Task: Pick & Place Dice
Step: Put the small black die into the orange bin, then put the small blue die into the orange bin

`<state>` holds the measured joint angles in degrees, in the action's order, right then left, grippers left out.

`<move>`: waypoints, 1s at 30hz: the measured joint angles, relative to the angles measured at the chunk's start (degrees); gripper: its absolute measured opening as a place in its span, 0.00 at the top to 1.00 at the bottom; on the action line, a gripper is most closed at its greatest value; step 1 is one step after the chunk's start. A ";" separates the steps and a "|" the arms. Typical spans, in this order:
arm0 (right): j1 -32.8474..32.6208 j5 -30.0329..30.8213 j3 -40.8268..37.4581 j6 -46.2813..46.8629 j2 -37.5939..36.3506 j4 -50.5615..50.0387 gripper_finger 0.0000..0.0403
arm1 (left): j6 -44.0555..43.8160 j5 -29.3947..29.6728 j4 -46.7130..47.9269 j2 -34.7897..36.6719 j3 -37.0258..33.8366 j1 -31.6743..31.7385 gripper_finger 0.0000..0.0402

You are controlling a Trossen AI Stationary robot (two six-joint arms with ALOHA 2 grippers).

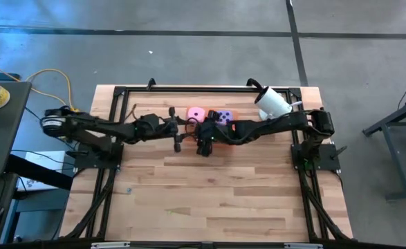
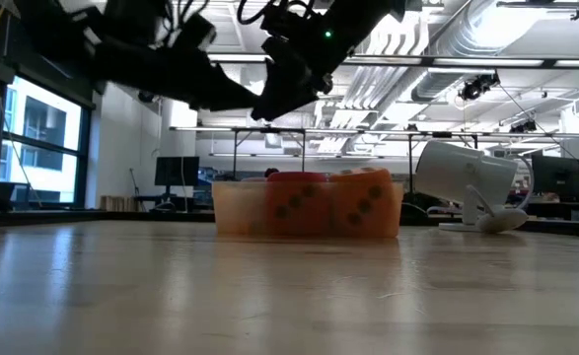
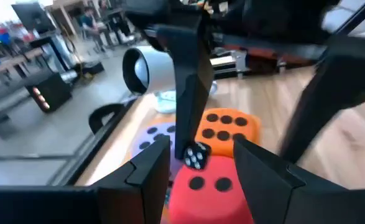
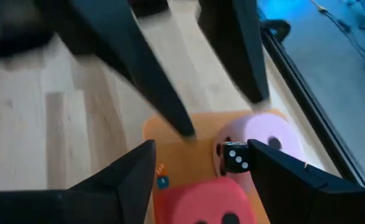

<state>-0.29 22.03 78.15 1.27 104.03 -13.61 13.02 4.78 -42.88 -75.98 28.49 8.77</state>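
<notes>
The four big dice — red die [image 3: 210, 186], orange die [image 3: 227, 129], pink die [image 1: 196, 113], purple die [image 1: 223, 116] — sit in the orange tray [image 4: 188, 158], while the left gripper [image 3: 198, 165] and right gripper [image 4: 201, 165] hover above with jaws spread, a small black die still at the right one's fingertip.

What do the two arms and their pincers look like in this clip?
Both arms are dark, near-black jointed links with black cables looped along them; a small green light shows on one in the low view. The left pincer and the right pincer each have two flat, wedge-shaped matte black fingers. No markings are legible.
</notes>
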 joint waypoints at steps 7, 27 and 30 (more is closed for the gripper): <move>2.26 -5.93 0.00 0.23 0.00 0.20 0.41 | 0.67 -0.02 -12.89 -7.38 0.04 1.58 0.58; 2.16 -5.69 0.00 -1.52 0.00 -0.65 0.41 | -4.07 0.02 -12.80 -13.63 0.04 4.93 0.58; 1.92 -4.39 0.00 -1.02 0.00 -2.25 0.41 | -4.07 0.02 -12.45 -11.94 0.02 1.87 0.58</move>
<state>1.62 17.64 78.15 0.25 104.03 -15.86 8.95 4.80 -55.32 -87.92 28.51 10.64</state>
